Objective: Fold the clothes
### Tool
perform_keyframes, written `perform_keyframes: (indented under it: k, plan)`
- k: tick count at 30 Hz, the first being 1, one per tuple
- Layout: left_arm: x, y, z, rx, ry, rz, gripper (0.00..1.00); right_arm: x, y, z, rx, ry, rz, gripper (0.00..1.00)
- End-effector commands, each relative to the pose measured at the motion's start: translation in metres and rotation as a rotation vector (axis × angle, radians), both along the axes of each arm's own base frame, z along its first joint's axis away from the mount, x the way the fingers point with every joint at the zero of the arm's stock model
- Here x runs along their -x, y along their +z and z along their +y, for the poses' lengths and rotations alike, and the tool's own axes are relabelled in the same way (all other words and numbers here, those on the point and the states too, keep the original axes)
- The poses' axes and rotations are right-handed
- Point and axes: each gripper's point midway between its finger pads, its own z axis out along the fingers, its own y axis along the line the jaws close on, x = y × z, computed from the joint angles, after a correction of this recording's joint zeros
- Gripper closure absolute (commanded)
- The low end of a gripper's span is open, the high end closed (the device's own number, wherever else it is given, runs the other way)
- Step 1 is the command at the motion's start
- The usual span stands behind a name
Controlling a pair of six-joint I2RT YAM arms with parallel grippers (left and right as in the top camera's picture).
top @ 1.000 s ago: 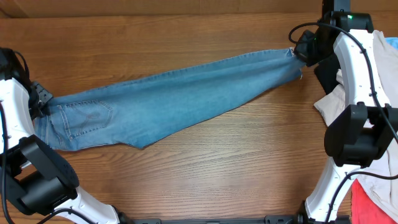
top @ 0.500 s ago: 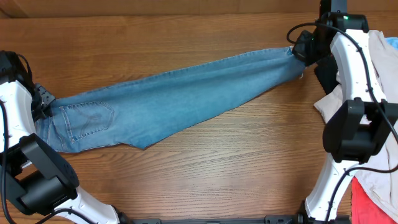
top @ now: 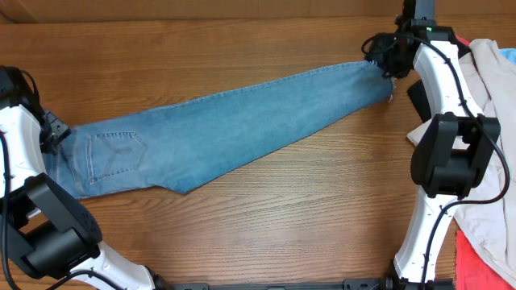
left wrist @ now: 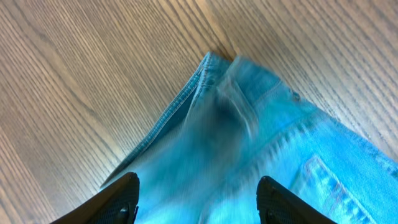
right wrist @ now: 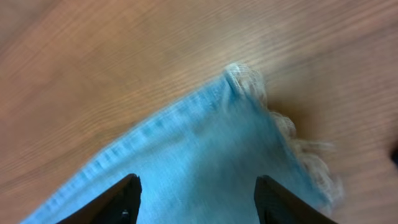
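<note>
I have the jeans (top: pixel 226 129) lying flat and stretched slantwise across the table (top: pixel 282 225), waist at the left, hem at the far right. My left gripper (left wrist: pixel 198 186) straddles the waist corner with its fingers apart. The right gripper (right wrist: pixel 196 186) stands the same way over the frayed hem (right wrist: pixel 273 118); neither is clamped. To fold well, I judge I should close squarely on both ends, then carry the hem to the waist with edges aligned. The overhead shows the whole lie and the pocket (top: pixel 117 149). Only the wrist views, though blurred, show the finger gaps.
</note>
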Motion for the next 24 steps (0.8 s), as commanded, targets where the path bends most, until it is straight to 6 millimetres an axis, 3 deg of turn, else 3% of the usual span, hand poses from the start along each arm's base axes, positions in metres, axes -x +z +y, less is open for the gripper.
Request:
perform_keyframes:
  k: [1, 5, 8, 11, 13, 16, 24]
  plan:
    - [0.006, 0.001, 0.006, -0.018, 0.026, 0.013, 0.31, 0.015, 0.001, -0.026, 0.084, -0.031, 0.06, 0.37]
    - [0.004, 0.005, 0.008, -0.028, -0.022, 0.026, 0.29, 0.034, -0.006, -0.052, 0.125, -0.084, 0.139, 0.34]
    - [0.006, 0.008, 0.005, -0.011, -0.025, 0.034, 0.3, 0.046, -0.009, -0.061, 0.111, -0.102, 0.184, 0.34]
    - [0.004, 0.003, -0.008, 0.058, -0.048, 0.018, 0.41, 0.059, -0.012, -0.068, 0.1, -0.117, 0.231, 0.34]
    - [0.003, -0.001, -0.019, 0.116, -0.063, 0.012, 0.53, 0.066, -0.013, -0.067, 0.083, -0.109, 0.257, 0.34]
    - [0.008, -0.008, -0.028, 0.16, -0.068, 0.025, 0.55, 0.077, -0.015, -0.056, 0.044, -0.022, 0.297, 0.34]
    - [0.013, -0.044, -0.028, 0.151, -0.065, 0.022, 0.62, 0.094, -0.017, -0.052, 0.038, 0.003, 0.365, 0.33]
